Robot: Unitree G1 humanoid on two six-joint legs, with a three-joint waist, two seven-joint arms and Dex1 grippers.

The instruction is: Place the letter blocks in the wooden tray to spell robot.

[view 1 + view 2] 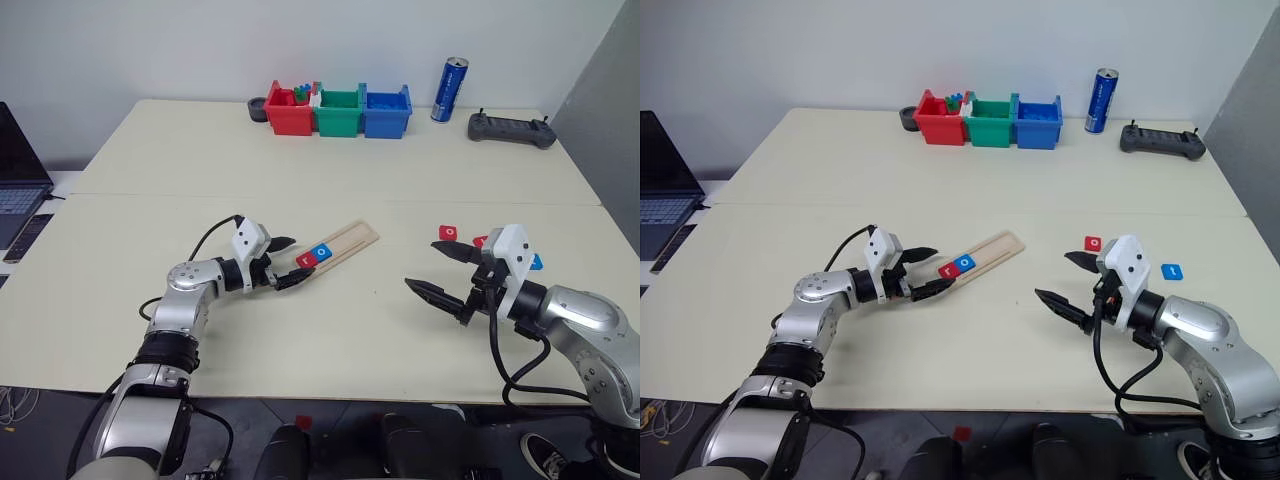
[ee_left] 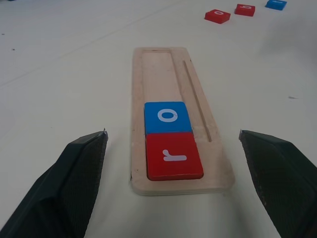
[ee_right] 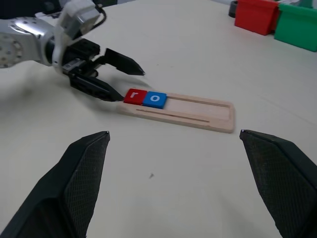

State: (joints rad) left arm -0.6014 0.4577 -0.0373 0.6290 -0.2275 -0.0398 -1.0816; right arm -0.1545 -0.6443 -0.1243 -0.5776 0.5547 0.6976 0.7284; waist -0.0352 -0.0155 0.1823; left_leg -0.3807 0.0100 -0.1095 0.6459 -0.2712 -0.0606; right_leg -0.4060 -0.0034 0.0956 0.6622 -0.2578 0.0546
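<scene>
The wooden tray (image 1: pixel 345 243) lies slanted at the table's middle. At its near end sit two letter blocks side by side, a red "r" (image 2: pixel 173 155) and a blue "o" (image 2: pixel 167 117). My left gripper (image 1: pixel 298 258) is open, its fingers either side of that near end and touching nothing. Three loose letter blocks lie to the right: a red "o" (image 1: pixel 448 233), another red one (image 1: pixel 481 241) and a blue one (image 1: pixel 1172 271). My right gripper (image 1: pixel 421 263) hangs open and empty just in front of them, pointing toward the tray.
Red (image 1: pixel 288 112), green (image 1: pixel 340 112) and blue (image 1: pixel 386 112) bins stand at the far edge, with a blue can (image 1: pixel 450 90) and a black controller (image 1: pixel 511 129) to their right. A laptop (image 1: pixel 18 180) and a phone (image 1: pixel 28 237) sit at the left.
</scene>
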